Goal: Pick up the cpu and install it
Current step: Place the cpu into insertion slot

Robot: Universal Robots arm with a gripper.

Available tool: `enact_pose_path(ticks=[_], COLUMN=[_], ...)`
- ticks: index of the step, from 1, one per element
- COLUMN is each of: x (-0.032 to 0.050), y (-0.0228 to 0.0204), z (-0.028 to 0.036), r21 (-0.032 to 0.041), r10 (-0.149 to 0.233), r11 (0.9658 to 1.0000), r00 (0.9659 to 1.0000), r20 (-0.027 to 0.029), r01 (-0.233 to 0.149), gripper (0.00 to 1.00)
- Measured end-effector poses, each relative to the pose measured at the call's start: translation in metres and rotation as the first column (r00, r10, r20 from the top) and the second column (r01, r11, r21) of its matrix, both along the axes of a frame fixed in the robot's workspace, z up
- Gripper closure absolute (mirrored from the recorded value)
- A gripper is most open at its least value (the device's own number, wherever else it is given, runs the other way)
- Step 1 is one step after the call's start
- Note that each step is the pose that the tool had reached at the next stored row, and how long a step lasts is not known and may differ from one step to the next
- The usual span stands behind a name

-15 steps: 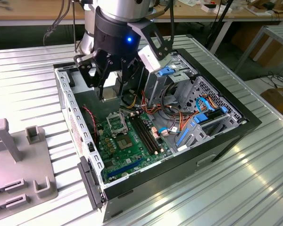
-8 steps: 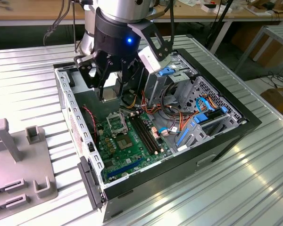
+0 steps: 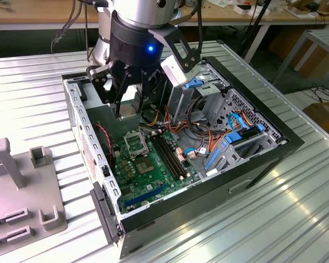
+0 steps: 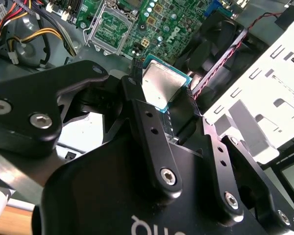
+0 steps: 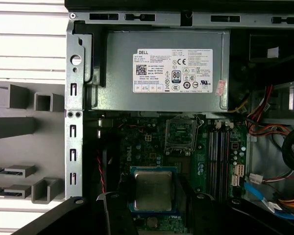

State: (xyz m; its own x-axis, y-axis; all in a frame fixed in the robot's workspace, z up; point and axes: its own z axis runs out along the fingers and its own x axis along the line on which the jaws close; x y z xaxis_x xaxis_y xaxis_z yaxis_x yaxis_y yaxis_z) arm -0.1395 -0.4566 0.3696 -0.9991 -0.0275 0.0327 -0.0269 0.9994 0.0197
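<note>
The cpu (image 4: 162, 84), a thin square chip with a pale silver-grey top and green edge, sits clamped between my gripper's (image 4: 161, 95) black fingers. My gripper (image 3: 130, 109) hangs inside the open computer case, above the motherboard (image 3: 148, 170), with the cpu (image 3: 129, 110) in it. The square socket (image 3: 136, 143) with its silver frame lies a little below and stands bare. In the first wrist view the cpu (image 5: 153, 190) is held by the gripper (image 5: 154, 197) short of the socket (image 5: 180, 134), offset to one side of it.
A grey power supply (image 5: 161, 68) fills the case end beyond the socket. Long black memory slots (image 3: 170, 156) run beside the socket. Loose coloured cables (image 3: 208, 137) and a metal drive cage (image 3: 186, 87) crowd the exterior view's right. A grey fixture (image 3: 16, 186) stands outside the case wall (image 3: 85, 131).
</note>
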Motion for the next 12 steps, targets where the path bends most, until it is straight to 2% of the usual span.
enact_pose_path(ticks=[8,12], x=[0.0001,0.0002], y=[0.0,-0.0019], z=[-0.001,-0.0057], r21=[0.0003,0.0001], r10=[0.0,0.0], r11=[1.0,1.0], r00=[1.0,1.0], r20=[0.0002,0.0001], r01=[0.0,0.0], gripper=[0.53,0.53])
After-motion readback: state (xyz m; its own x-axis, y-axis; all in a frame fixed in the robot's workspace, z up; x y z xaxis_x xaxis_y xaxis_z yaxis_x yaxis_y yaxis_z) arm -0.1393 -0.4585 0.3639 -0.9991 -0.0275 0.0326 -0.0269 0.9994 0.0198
